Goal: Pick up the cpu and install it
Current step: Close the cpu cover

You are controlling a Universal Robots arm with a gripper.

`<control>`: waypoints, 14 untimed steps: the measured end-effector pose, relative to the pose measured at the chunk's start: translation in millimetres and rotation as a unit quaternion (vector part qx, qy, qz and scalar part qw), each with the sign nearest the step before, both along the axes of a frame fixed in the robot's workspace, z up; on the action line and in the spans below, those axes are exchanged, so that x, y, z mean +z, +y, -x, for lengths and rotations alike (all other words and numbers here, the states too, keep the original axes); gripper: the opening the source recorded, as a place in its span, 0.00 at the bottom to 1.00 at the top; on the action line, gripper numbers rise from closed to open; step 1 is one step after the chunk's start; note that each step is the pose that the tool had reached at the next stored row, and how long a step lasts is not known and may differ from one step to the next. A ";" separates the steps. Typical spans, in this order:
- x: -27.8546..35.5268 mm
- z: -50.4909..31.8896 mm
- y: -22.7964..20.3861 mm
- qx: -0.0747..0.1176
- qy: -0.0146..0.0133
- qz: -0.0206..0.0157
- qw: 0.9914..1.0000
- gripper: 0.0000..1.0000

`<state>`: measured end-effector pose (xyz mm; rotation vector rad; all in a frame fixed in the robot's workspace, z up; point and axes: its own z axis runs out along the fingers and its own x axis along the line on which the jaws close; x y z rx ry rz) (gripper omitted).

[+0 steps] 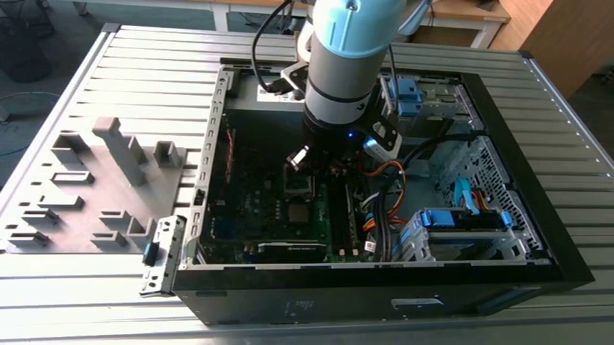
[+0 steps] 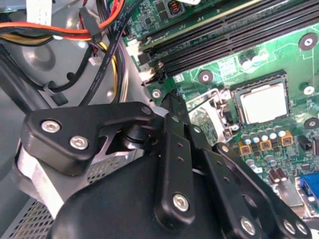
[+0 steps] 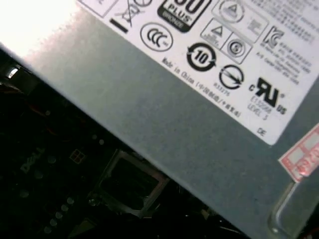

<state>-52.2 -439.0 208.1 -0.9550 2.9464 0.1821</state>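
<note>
The exterior view looks steeply down from high, well back, on the whole case; the arm enters at 12 o'clock. The second wrist view sits close over the motherboard, which the exterior view shares. The first wrist view closely faces the power supply.

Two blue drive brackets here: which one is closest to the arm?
The far blue bracket, right beside the arm on the exterior view's right. The other blue bracket lies nearer the camera, apart from it.
</note>
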 end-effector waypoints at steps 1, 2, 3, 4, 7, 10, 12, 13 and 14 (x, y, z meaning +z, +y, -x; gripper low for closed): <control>1.4 0.0 0.0 0.000 0.000 0.000 1.000 0.11; 2.6 0.0 0.0 0.000 0.000 -0.001 1.000 0.11; 3.8 0.0 0.0 0.000 0.000 -0.001 1.000 0.11; 5.0 0.0 0.0 0.000 0.000 -0.002 1.000 0.11; 7.8 0.0 -0.5 0.000 0.000 -0.004 1.000 0.11; 8.8 0.0 -1.8 0.001 0.000 -0.005 1.000 0.11; 9.1 0.0 -2.8 0.002 0.000 -0.006 1.000 0.11; 9.1 0.1 -2.9 0.002 0.000 -0.006 1.000 0.11; 9.1 0.0 -2.9 0.002 0.000 -0.006 1.000 0.11</control>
